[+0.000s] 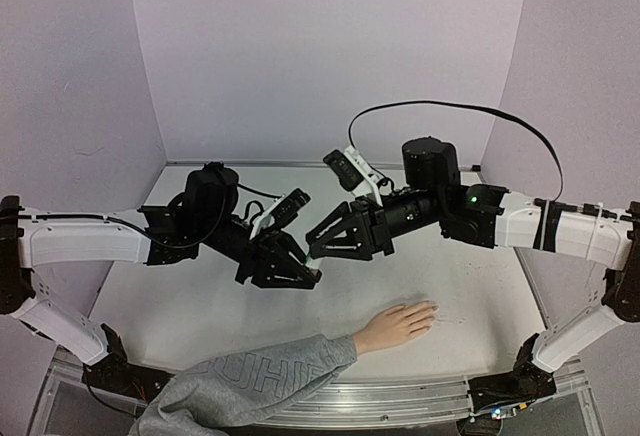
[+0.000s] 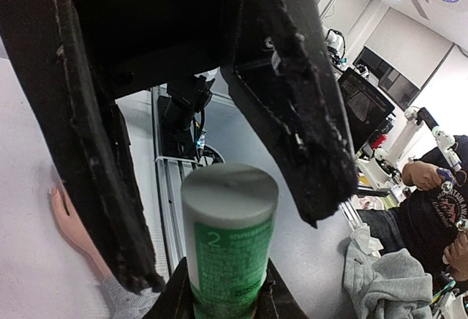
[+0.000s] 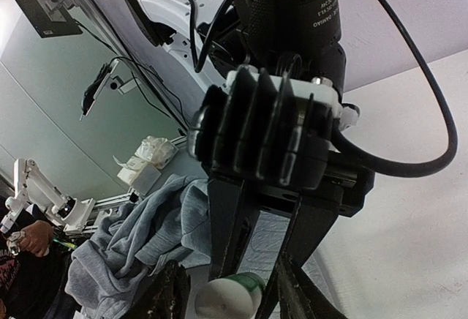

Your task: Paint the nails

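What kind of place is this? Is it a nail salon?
Probably a robotics lab, not a salon: purple screen walls surround the table, and beyond it stand a monitor and another white robot arm.

Top cam: mounted above and behind arm bases, tilted down over table (image 1: 180, 306). Both arms and back walls caught whole from well back.

Left wrist cam: sat right behind left gripper (image 2: 230, 246), faced toward near table edge and room beyond. Bottle (image 2: 229, 254) seen super close.

Right wrist cam: aimed along right gripper (image 3: 232, 301), frame mostly filled by left arm's wrist.

Bottle shared by both wrist views, seen from opposite ends. Mannequin hand (image 1: 395, 326) caught by top and left wrist cams.
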Robot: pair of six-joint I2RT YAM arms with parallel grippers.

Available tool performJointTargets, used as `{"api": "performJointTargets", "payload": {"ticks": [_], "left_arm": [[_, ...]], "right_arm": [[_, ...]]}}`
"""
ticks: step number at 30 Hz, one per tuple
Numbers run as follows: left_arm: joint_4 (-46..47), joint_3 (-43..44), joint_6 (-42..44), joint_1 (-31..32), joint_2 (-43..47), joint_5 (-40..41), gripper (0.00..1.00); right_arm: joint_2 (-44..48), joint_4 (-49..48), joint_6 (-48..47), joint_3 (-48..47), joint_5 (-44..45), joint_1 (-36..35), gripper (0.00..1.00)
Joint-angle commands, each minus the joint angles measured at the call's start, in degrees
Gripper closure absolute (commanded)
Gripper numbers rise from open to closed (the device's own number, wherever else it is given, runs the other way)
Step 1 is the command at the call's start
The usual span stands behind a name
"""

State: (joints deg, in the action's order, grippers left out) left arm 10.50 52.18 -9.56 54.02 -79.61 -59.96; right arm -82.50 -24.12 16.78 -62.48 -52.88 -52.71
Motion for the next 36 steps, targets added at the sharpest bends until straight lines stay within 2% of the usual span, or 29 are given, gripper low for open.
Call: {"api": "performJointTargets", "payload": {"ticks": [1, 10, 16, 18, 20, 23, 26, 30, 33, 36], "left_arm": [[2.42, 3.11, -0.68, 0.03, -0.25, -1.47, 1.00], [2.51, 3.22, -0.72, 0.06, 0.23, -0.08, 1.00], [2.51, 2.44, 0.28, 0.02, 1.02, 4.91, 1.00], [2.44, 1.55, 1.12, 0.03, 1.97, 10.98, 1.00], [2.37, 0.06, 2.99, 0.03, 3.39, 20.32, 1.00], [2.33, -2.19, 6.19, 0.18, 5.78, 39.10, 1.00], [2.40, -3.91, 9.07, 0.79, 7.75, 54.45, 1.00], [2.42, -3.58, 13.83, 1.61, 7.80, 64.12, 1.00], [2.42, -3.23, 15.27, 2.27, 6.77, 65.73, 1.00], [2.51, -3.38, 15.89, 3.01, 5.63, 67.09, 1.00]], "right_arm": [[0.41, -3.67, 0.00, 0.16, -3.53, -0.27, 0.57], [-0.26, -3.65, -0.36, 0.64, -3.13, -0.32, 0.64], [-0.39, -3.51, -0.04, 0.43, -2.41, -0.46, 0.80], [-0.17, -3.42, 0.16, 0.56, -1.33, -0.43, 0.86], [-0.14, -3.15, 0.53, 0.69, 0.65, -0.46, 0.99], [-0.28, -2.60, 1.93, 0.78, 6.27, -0.62, 1.00], [-0.63, -2.53, 5.44, 0.98, 17.63, -1.80, 1.00], [-2.66, -2.43, 10.16, -0.21, 31.18, -6.08, 1.00], [-4.60, -1.81, 13.47, -2.03, 37.91, -8.72, 1.00], [-5.85, -0.93, 16.02, -3.75, 40.94, -9.78, 1.00]]}}
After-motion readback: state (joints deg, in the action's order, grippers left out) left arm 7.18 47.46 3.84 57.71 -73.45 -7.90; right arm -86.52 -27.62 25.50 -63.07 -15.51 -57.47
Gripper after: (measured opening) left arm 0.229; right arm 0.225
